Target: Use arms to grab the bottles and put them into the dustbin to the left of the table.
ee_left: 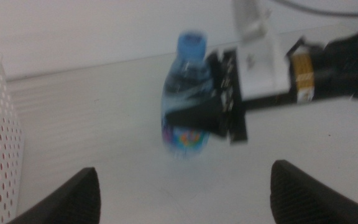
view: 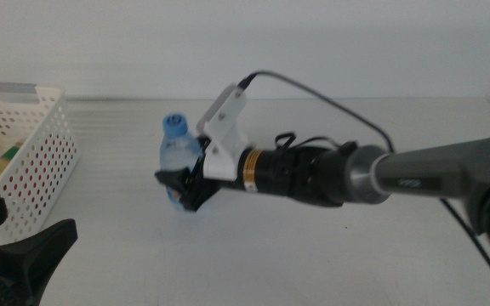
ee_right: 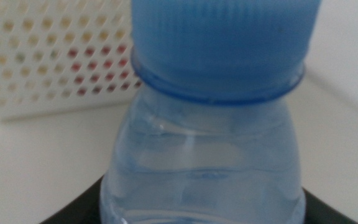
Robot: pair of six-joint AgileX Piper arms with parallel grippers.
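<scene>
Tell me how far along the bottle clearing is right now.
Likely done: red and yellow shapes show through the white perforated plastic basket. In hand: the right hand is shut on the small clear blue-capped water bottle, upright just above the white table. Left: carrying it to the basket. The left hand waits open.

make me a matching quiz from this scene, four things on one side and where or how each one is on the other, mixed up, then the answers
Things:
1. water bottle
2. right gripper
3. left gripper
4. dustbin

Place or state:
A. at the table's left edge, red and yellow showing through its holes
B. open, waiting at the near left
C. upright, blue cap on top
D. closed around the bottle's lower body

Pairs: 1-C, 2-D, 3-B, 4-A
</scene>
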